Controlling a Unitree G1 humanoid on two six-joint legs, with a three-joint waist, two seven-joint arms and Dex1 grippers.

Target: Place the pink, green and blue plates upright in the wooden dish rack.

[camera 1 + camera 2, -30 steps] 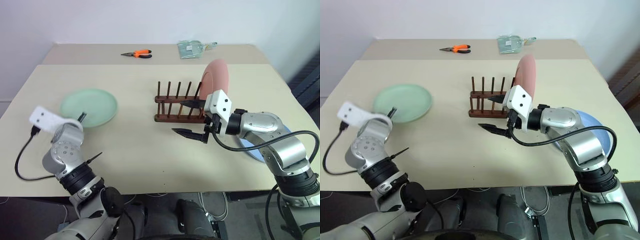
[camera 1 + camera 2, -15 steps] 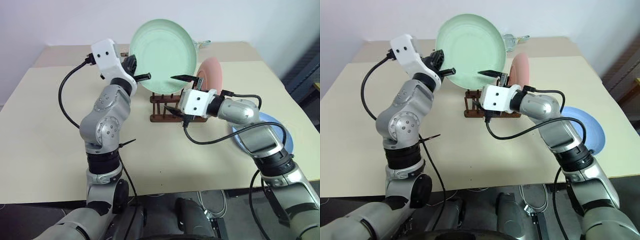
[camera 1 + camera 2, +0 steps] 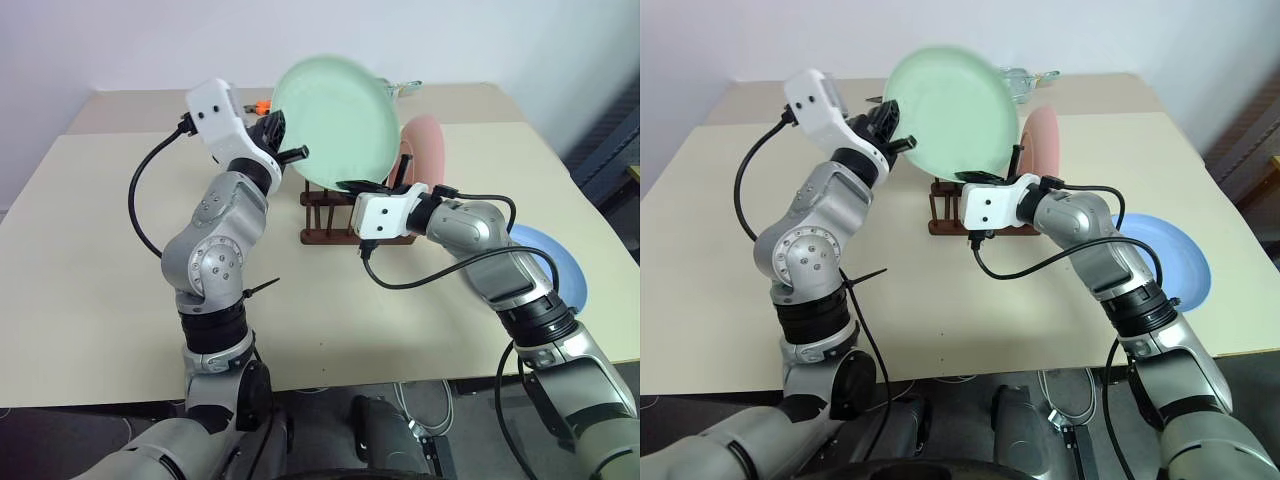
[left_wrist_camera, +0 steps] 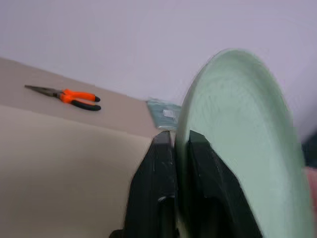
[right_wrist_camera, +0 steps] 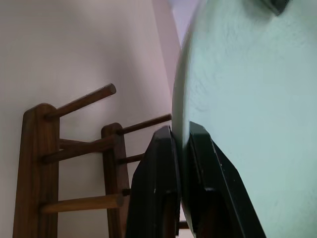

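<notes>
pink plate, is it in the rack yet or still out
In. The pink plate stands upright on edge between the pegs at the right end of the wooden dish rack, with no tool on it.

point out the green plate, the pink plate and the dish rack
green plate point(image 3: 335, 120), left eye view, middle of its face
pink plate point(image 3: 428, 150), left eye view, upper face
dish rack point(image 5: 32, 163), right wrist view, base rail
</notes>
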